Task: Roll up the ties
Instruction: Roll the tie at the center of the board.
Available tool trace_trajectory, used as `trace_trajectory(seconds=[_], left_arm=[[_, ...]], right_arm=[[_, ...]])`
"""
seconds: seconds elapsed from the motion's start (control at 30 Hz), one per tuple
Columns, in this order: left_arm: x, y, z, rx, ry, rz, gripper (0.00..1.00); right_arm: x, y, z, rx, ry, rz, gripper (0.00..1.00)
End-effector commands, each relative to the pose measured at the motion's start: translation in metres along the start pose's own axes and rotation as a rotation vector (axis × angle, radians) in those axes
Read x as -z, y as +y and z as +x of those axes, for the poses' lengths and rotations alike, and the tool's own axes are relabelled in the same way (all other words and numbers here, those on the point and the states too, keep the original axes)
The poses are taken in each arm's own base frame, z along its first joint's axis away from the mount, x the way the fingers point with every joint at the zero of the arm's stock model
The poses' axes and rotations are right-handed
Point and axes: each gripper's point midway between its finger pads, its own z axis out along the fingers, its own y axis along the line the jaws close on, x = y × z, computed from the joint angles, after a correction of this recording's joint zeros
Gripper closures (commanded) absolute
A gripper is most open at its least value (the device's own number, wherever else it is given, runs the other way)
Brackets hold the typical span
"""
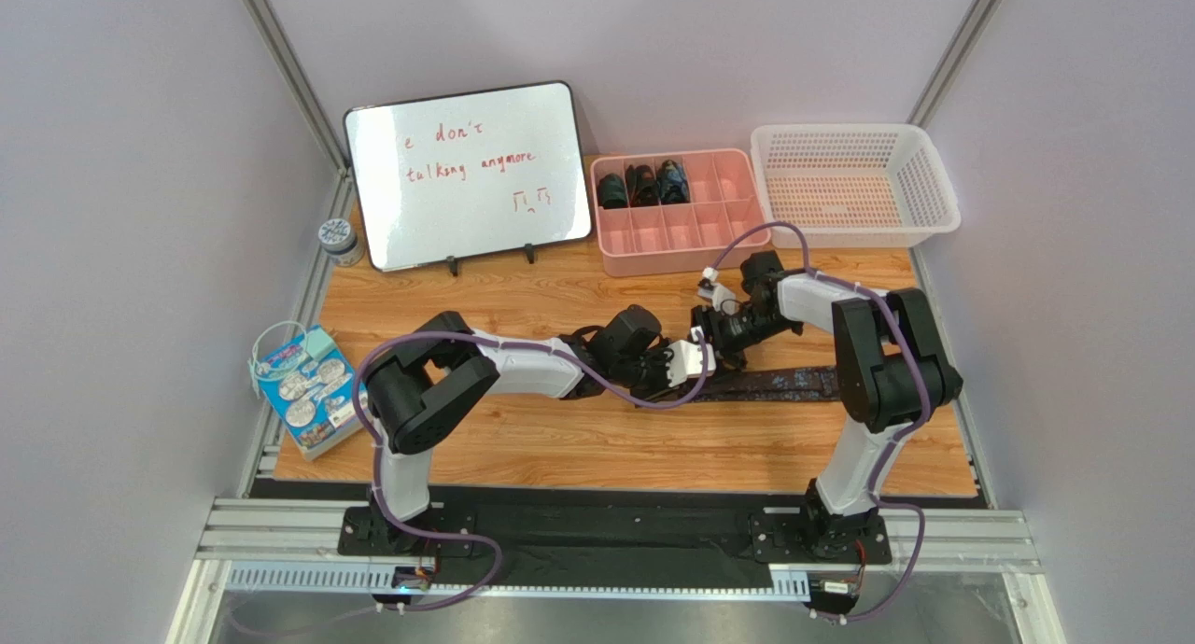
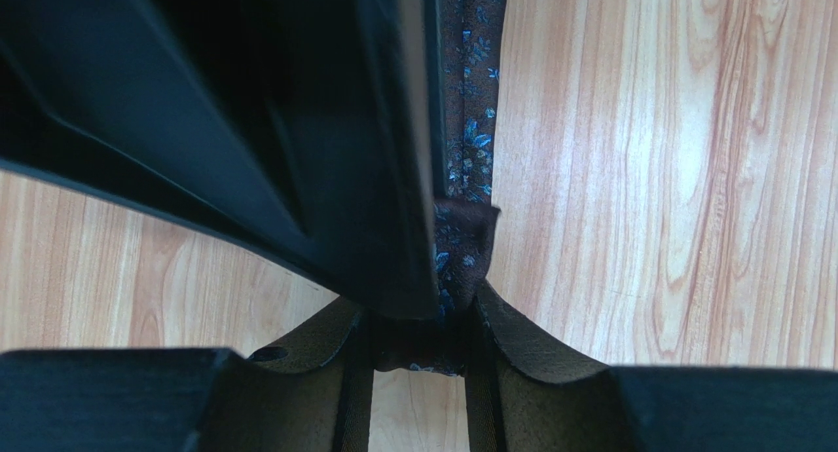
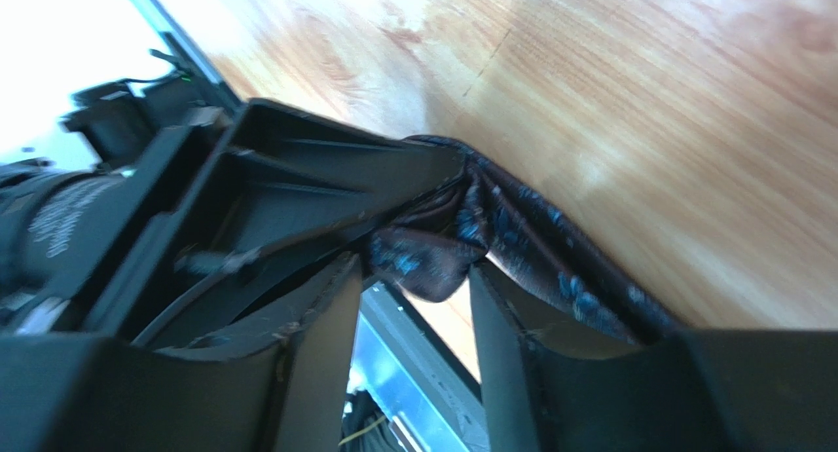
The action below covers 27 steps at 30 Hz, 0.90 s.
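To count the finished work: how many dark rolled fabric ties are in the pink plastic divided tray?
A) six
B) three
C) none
B: three dark rolled fabric ties sit side by side in the back-left compartments of the pink plastic divided tray; its other compartments look bare.

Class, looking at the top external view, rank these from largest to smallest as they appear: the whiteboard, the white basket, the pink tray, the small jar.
1. whiteboard
2. white basket
3. pink tray, only slightly smaller than the basket
4. small jar, by far the smallest
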Motion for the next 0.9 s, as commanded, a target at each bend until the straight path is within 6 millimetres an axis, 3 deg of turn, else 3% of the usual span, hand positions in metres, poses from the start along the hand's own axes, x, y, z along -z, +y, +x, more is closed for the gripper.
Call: trace_trajectory(seconds=[0.0, 0.23, 0.27, 0.3, 0.33, 0.4, 0.47, 0.5, 0.57, 0.6, 0.63, 0.7, 0.73, 0.87], left_arm=[[0.012, -0.031, 0.091, 0.112, 0.315, 0.070, 0.86], [0.014, -0.029, 0.093, 0.117, 0.314, 0.065, 0.86], [0.014, -0.028, 0.093, 0.122, 0.310, 0.063, 0.85], [0.015, -0.027, 0.091, 0.127, 0.306, 0.056, 0.82], [0.015, -0.024, 0.090, 0.145, 0.300, 0.047, 0.77], [0.023, -0.018, 0.087, 0.187, 0.264, 0.036, 0.57], [0.027, -0.006, 0.071, 0.244, 0.147, 0.031, 0.41], [0.035, -0.010, 0.071, 0.263, 0.109, 0.037, 0.38], [0.037, -0.004, 0.048, 0.255, -0.038, 0.040, 0.33], [0.040, -0.009, 0.052, 0.258, -0.062, 0.042, 0.30], [0.040, -0.002, 0.036, 0.219, -0.153, 0.019, 0.28], [0.037, -0.007, 0.036, 0.227, -0.204, 0.029, 0.15], [0.036, -0.007, 0.025, 0.211, -0.259, 0.039, 0.08], [0.019, -0.009, 0.018, 0.201, -0.314, 0.052, 0.05]], right_arm=[[-0.011, -0.014, -0.001, 0.022, 0.005, 0.065, 0.53], [-0.016, -0.031, -0.004, 0.017, 0.011, 0.117, 0.81], [-0.016, -0.032, -0.005, 0.018, 0.011, 0.125, 0.95], [-0.017, -0.037, -0.006, 0.020, 0.010, 0.151, 1.00], [-0.017, -0.041, -0.007, 0.015, 0.008, 0.166, 1.00], [-0.016, -0.052, -0.007, 0.014, 0.013, 0.219, 1.00], [-0.015, -0.058, -0.006, 0.017, 0.018, 0.249, 1.00], [-0.014, -0.064, -0.007, 0.017, 0.018, 0.281, 1.00], [-0.015, -0.070, -0.004, 0.013, 0.032, 0.304, 1.00], [-0.014, -0.074, -0.003, 0.008, 0.040, 0.319, 1.00], [-0.016, -0.078, -0.002, 0.001, 0.054, 0.326, 1.00], [-0.016, -0.082, 0.000, -0.004, 0.064, 0.340, 1.00], [-0.016, -0.085, -0.001, -0.005, 0.064, 0.348, 1.00], [-0.022, -0.091, -0.001, -0.010, 0.088, 0.377, 1.00]])
